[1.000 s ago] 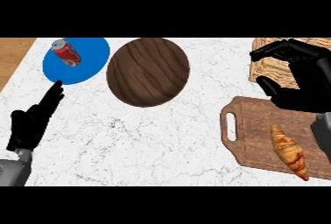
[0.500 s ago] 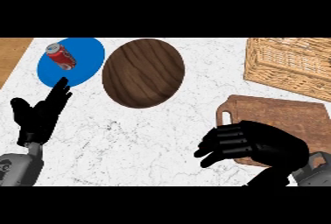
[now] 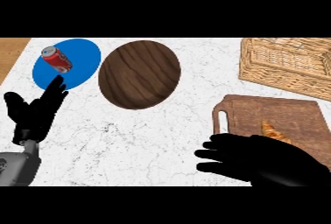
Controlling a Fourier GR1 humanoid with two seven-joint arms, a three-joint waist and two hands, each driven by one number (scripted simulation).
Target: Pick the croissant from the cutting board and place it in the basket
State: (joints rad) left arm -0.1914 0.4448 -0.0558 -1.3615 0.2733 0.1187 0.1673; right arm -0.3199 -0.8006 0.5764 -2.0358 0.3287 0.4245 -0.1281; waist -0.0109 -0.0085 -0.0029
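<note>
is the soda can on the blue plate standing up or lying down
Standing up. The red soda can stands upright on the blue plate, its silver top facing up.

The counter (image 3: 149,144) under both hands is white marble-patterned stone with fine grey veins, and a strip of light wood (image 3: 12,54) borders it beyond the left hand (image 3: 32,116). Ahead of the left hand, a glossy red metal can (image 3: 57,59) stands on a smooth matt blue plate (image 3: 81,54), beside a dark, grained wooden plate (image 3: 139,74). The right hand (image 3: 258,159), matt black, covers the near edge of a brown wooden cutting board (image 3: 284,113) bearing a golden, flaky croissant (image 3: 275,132); beyond it stands a woven wicker basket (image 3: 287,61).
</note>
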